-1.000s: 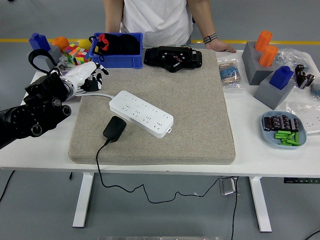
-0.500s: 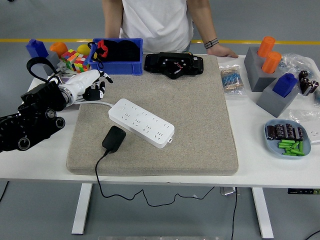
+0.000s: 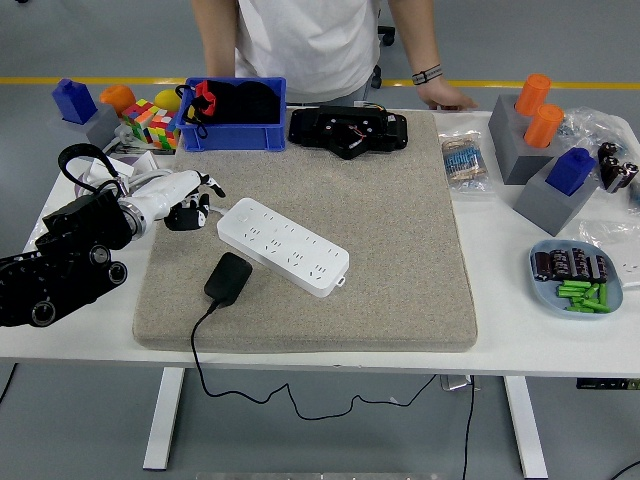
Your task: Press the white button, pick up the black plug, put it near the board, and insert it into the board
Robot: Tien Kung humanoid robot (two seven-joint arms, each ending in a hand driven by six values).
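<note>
A: What lies nearest the worktop's (image 3: 90, 335) front edge?

B: The grey felt mat (image 3: 400, 230). On its near left part lies the black plug (image 3: 228, 278), flat, with its cable (image 3: 250, 385) running off the front edge and hanging below.

A: And the board?

B: The white power strip (image 3: 283, 246) lies slantwise just behind the plug, with the plug's far end just short of its near side. Its own white cord leaves from the left end.

A: Where is the robot's hand?

B: The left hand (image 3: 178, 195) comes in from the left and hangs just off the strip's left end. Its white fingers (image 3: 200, 182) are loosely bent and hold nothing; whether a fingertip touches the strip, I cannot tell.

A: To the right?

B: A blue dish (image 3: 570, 272) with green and dark parts near the right edge, grey blocks with orange cylinders (image 3: 537, 108) and a blue piece (image 3: 571, 170) behind it.

A: At the back?

B: A black device (image 3: 347, 128) at the mat's far edge, a blue bin (image 3: 232, 103) left of it, coloured cubes (image 3: 150, 113) further left. A person stands behind, one hand (image 3: 447, 96) resting flat on the worktop's far edge.
</note>
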